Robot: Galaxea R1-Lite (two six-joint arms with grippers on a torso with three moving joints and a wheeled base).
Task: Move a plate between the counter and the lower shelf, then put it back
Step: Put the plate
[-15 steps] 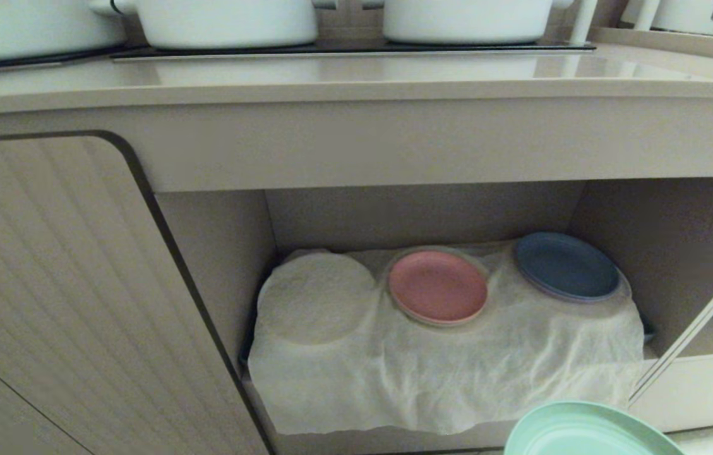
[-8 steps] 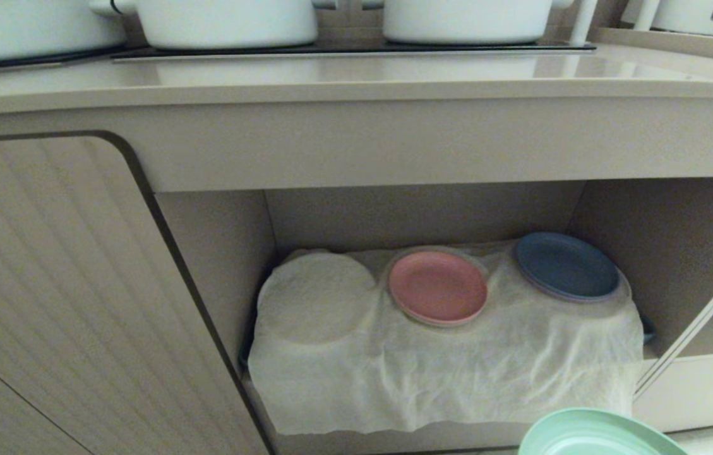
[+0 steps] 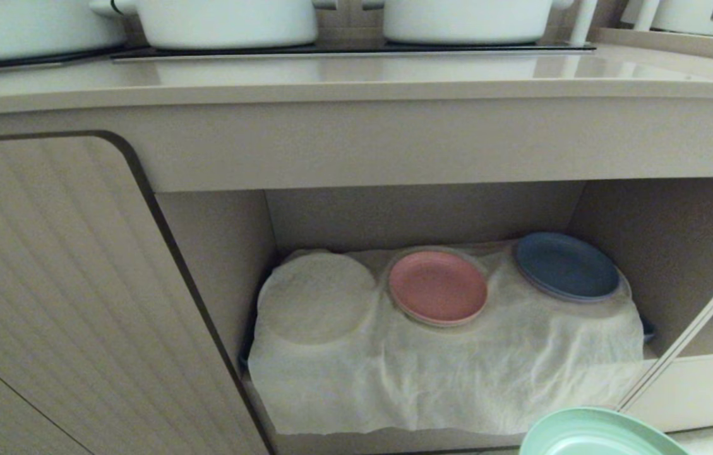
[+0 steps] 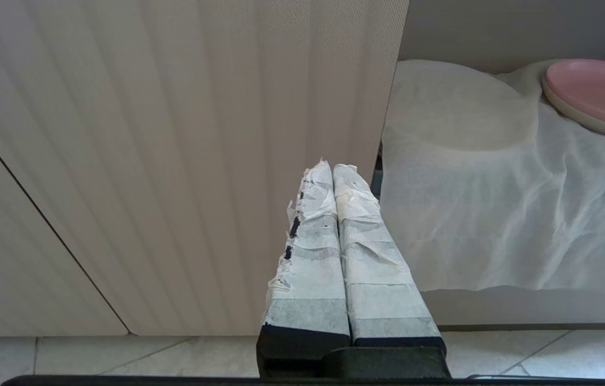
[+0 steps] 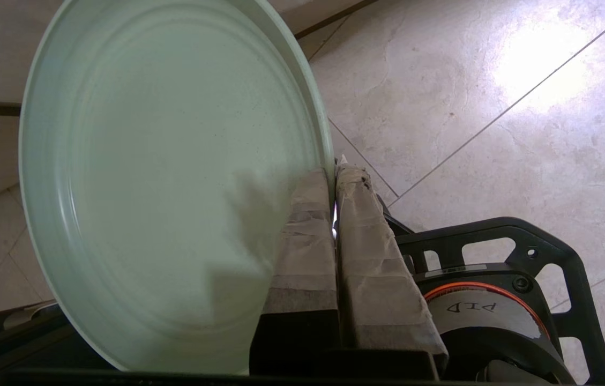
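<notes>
Taped fingers [image 5: 307, 230] of the right pincer [image 5: 334, 171] pinch the rim of the mint-green plate [image 5: 163, 177], which hangs over the tiled floor [image 5: 495, 107] in front of the lower shelf [image 3: 432, 215], below its front edge. Left pincer [image 4: 334, 169] is pressed together, empty, near the ribbed door [image 4: 173, 134]. Pink plate [image 3: 437, 286] and blue plate [image 3: 566, 265] rest on the shelf's cloth [image 3: 444, 373]; white pots [image 3: 223, 22] stand on the tabletop [image 3: 343, 72].

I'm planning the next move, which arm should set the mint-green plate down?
Right. The right gripper is shut on the rim of the round mint-green plastic plate; the left gripper is shut and empty beside the ribbed cupboard door.
</notes>
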